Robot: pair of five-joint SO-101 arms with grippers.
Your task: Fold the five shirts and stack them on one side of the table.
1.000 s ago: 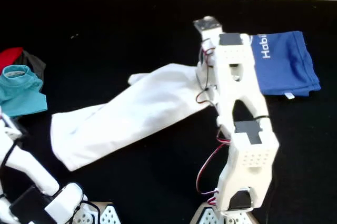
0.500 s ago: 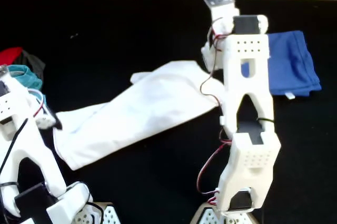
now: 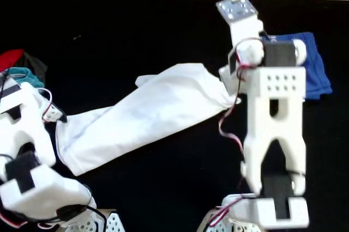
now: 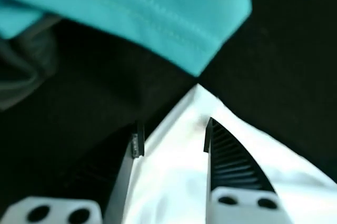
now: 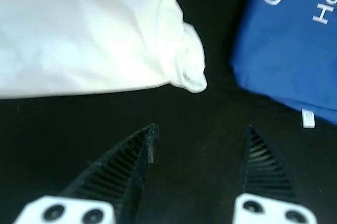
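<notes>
Black cloth covered the table (image 3: 136, 30), and on it the white shirt (image 3: 147, 115) lay long and slanted across the middle, not yet folded. The left hand (image 4: 174, 134) was open right over one corner of it. The right hand (image 5: 202, 132) was open too, hanging just short of the other end. I think both should pinch only the edge and lift together. The folded blue shirt (image 5: 295, 50) lay just beside that end, and the teal shirt (image 4: 131, 3) near the left corner, so either could get caught.
</notes>
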